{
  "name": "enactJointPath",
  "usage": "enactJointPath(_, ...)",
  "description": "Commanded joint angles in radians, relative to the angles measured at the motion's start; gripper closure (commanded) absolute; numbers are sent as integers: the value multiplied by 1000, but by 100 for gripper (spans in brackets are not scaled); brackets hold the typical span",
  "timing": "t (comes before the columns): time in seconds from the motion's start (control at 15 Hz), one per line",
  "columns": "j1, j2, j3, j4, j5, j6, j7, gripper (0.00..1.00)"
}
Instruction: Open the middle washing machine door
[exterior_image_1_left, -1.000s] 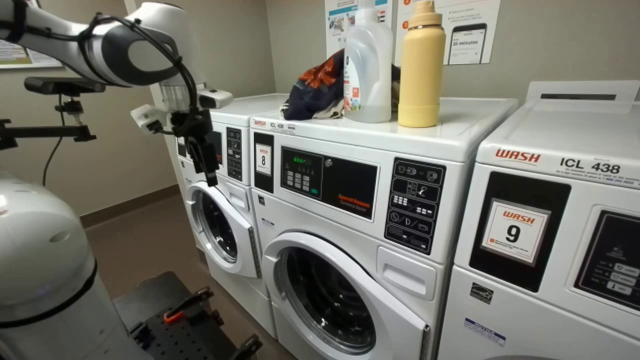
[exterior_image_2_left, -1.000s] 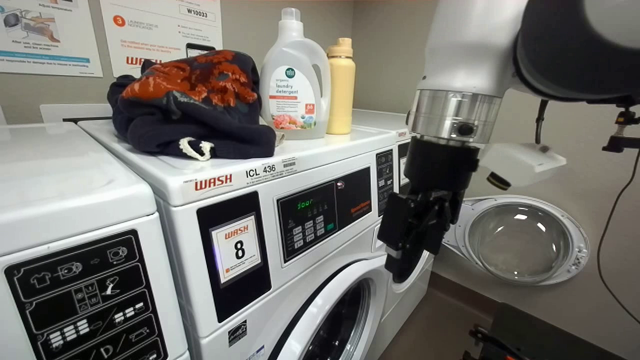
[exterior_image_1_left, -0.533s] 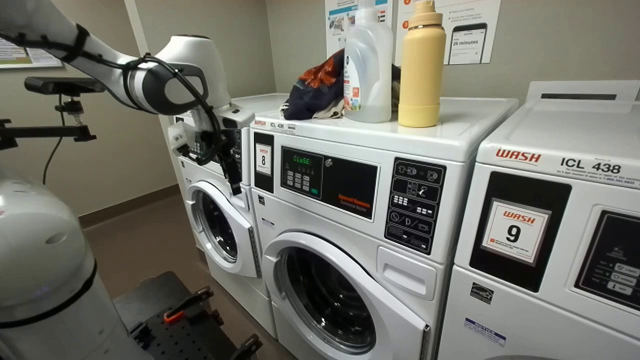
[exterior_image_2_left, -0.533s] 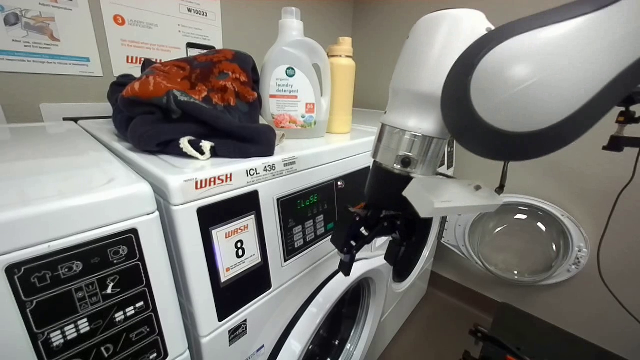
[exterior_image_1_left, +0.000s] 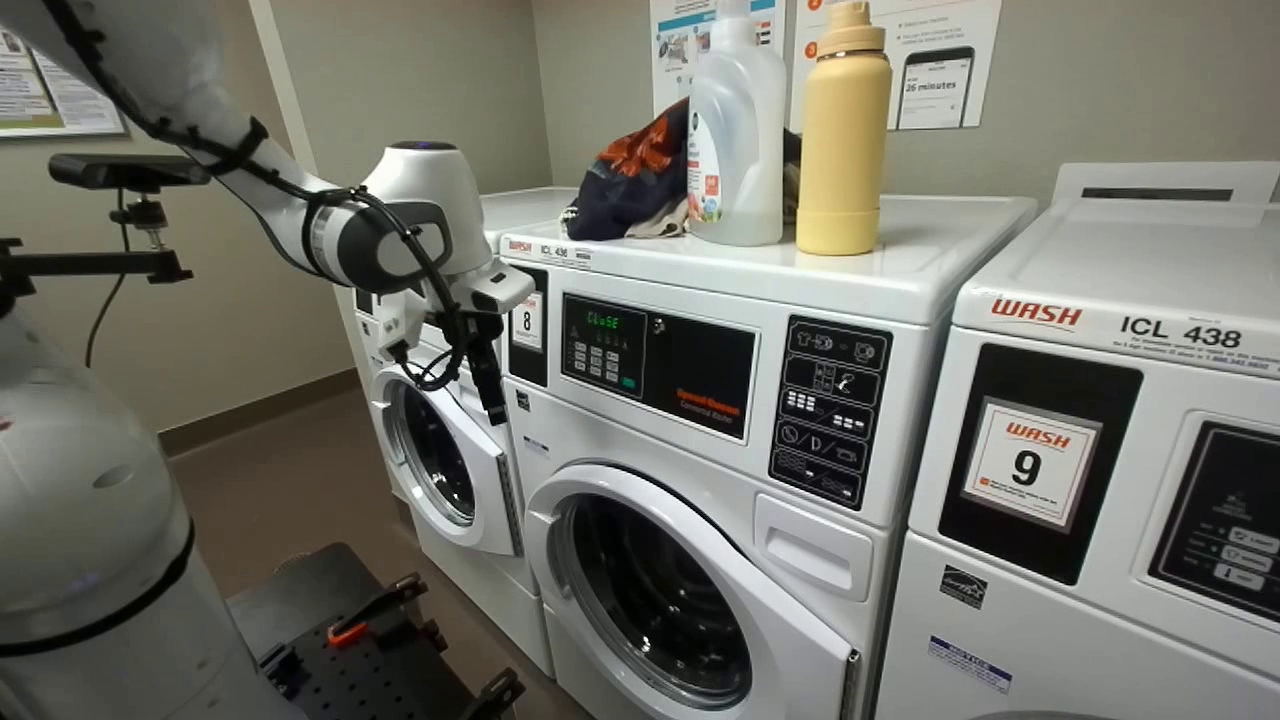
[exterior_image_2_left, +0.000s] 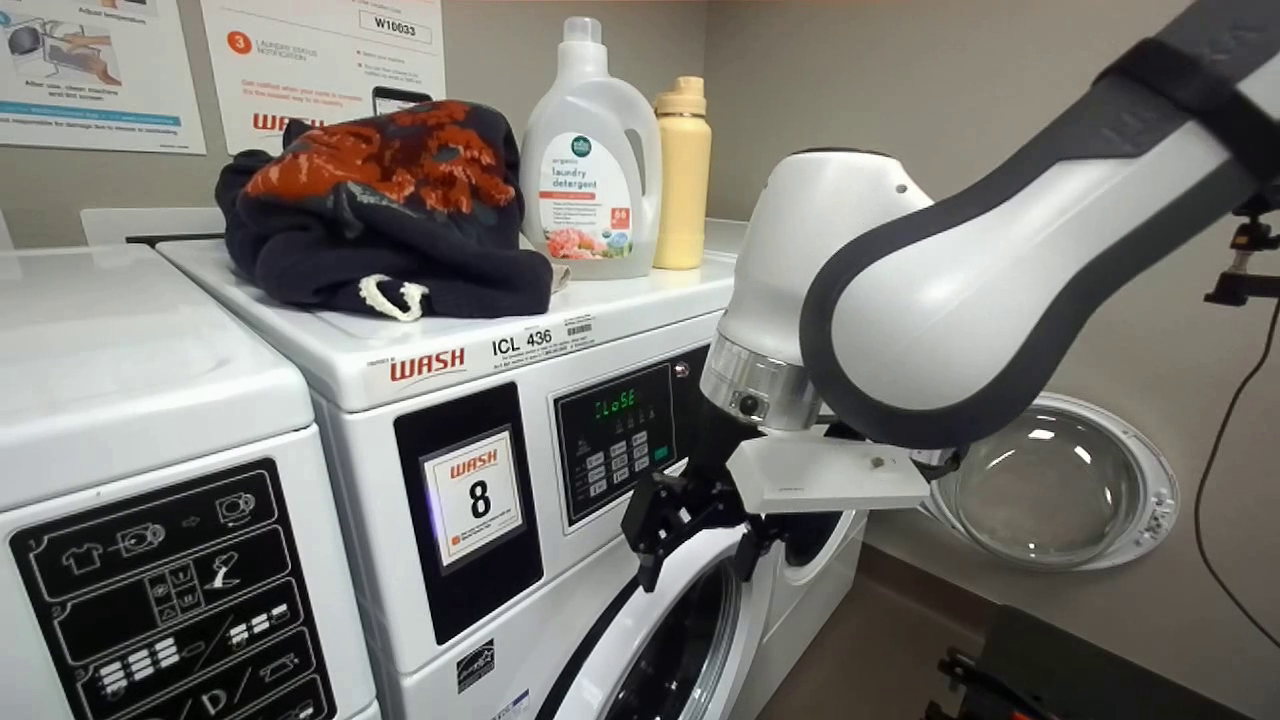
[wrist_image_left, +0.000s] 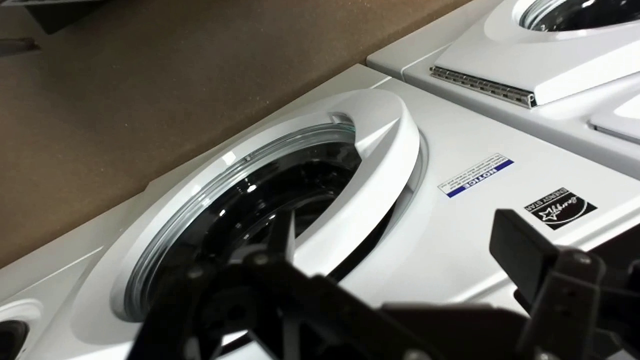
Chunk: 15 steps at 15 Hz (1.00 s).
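The middle washing machine, labelled 8, stands between two similar machines; it also shows in an exterior view. Its round white-rimmed door has dark glass. The door shows in an exterior view and in the wrist view, where a dark gap shows behind the rim. I cannot tell if it is latched. My gripper is open and empty. In an exterior view it points down at the top of the door rim. In the wrist view one finger overlaps the rim, the other the machine's front; contact is unclear.
A detergent bottle, a yellow bottle and a dark garment stand on the middle machine. Another round door hangs open beyond the arm. A black platform stands by my base. Machine 9 adjoins.
The arm has moved lower and toward the middle machine, and the wrist has turned. The gripper is now over the door rim. The display changed from "door" to "CLOSE".
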Motion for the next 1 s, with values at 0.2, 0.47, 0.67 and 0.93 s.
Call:
enactJointPath(0.2, 30, 188, -27, 1, 97, 240, -15, 0)
enactJointPath(0.47, 48, 299, -41, 2, 180, 373, -41, 0)
enactJointPath(0.67, 39, 364, -7, 2, 292, 474, -85, 0)
enactJointPath(0.93, 17, 415, 55, 6, 406, 559, -123, 0)
